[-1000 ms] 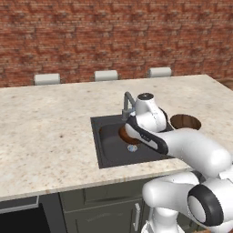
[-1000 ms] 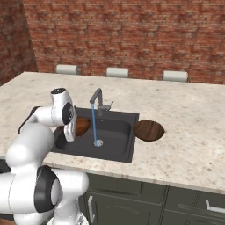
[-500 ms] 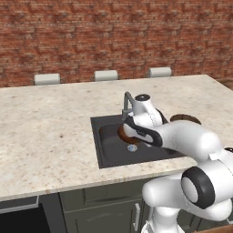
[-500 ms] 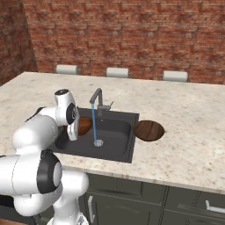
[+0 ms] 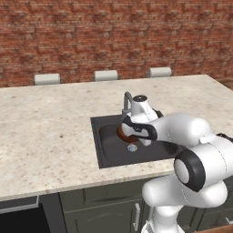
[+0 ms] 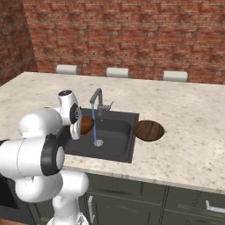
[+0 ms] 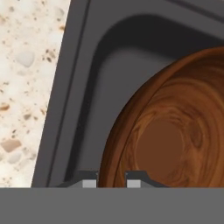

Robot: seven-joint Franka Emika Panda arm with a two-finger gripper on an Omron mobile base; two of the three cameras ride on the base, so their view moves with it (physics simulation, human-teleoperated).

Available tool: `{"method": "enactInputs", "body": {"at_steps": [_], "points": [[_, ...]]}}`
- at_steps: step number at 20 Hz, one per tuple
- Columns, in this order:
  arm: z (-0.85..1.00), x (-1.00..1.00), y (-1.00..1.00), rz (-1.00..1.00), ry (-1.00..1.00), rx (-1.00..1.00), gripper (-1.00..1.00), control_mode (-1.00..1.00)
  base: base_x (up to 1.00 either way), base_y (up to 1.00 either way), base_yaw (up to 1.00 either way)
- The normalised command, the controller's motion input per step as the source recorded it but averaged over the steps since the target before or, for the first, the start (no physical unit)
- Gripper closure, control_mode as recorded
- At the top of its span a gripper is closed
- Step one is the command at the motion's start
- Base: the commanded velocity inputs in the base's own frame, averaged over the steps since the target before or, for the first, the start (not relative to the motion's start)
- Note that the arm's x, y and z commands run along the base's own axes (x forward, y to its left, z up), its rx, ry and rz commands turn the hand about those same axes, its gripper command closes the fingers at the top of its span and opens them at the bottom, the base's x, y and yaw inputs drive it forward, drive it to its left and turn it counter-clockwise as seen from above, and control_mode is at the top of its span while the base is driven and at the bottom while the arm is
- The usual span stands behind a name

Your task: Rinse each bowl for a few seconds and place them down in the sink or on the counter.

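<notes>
Right base view, L to R: counter point(image 6: 189, 132) w/ arm over the sink's point(image 6: 118, 147) left side. Gripper point(image 7: 111, 183) is clamped on the rim of a wooden bowl point(image 6: 86, 126), held tilted on edge above the basin; hand view shows the two tips pinching that rim, bowl inside point(image 7: 170, 131) facing the camera. Next the faucet point(image 6: 97, 99), a thin blue stream falling to the drain point(image 6: 98, 143) just beside the bowl. 2nd bowl point(image 6: 148, 130) sits on counter touching the sink's right edge.
</notes>
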Motion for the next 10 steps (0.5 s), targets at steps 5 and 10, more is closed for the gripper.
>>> {"method": "enactInputs", "body": {"at_steps": [5, 10], "points": [[-0.12, 0.24, 0.00, -0.02, 0.00, 0.00, 1.00, -1.00, 0.00, 0.00, 0.00], [-0.13, 0.25, 0.00, -0.02, 0.00, 0.00, 1.00, -1.00, 0.00, 0.00, 0.00]]}}
